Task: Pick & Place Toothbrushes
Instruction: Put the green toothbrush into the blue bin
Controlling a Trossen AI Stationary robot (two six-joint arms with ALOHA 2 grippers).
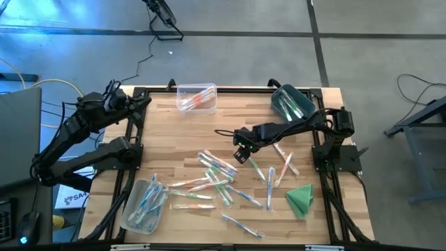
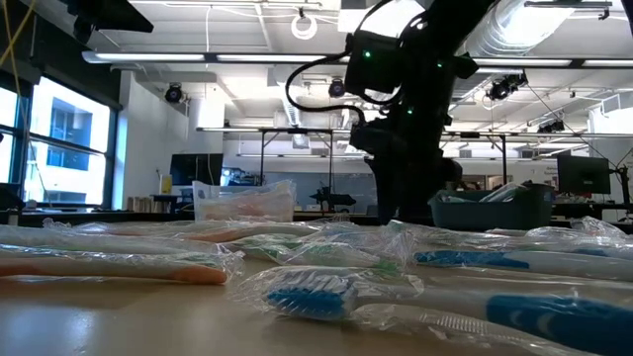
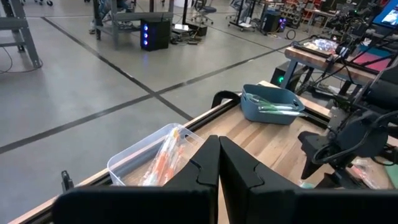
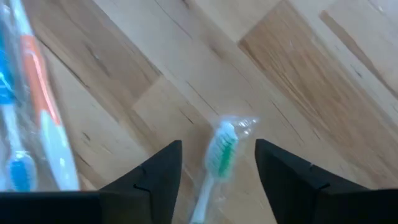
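Several wrapped toothbrushes (image 1: pixel 216 178) lie scattered flat on the middle of the wooden table (image 1: pixel 174 139). My right gripper (image 1: pixel 241 153) points steeply down over the far side of that scatter. In the right wrist view it (image 4: pixel 217 144) stands open, one finger on each side of a green-and-white toothbrush (image 4: pixel 219 158) in a clear wrapper that lies on the wood, with a gap on both sides. My left gripper (image 3: pixel 219 142) is shut on nothing, drawn back at the table's far left corner (image 1: pixel 136 103).
A clear bin (image 1: pixel 196 97) with orange brushes stands at the far edge. A teal bin (image 1: pixel 291 102) with green brushes is at the far right, and a clear bin (image 1: pixel 145 206) with blue brushes at the near left. A folded green cloth (image 1: pixel 300 199) lies near right.
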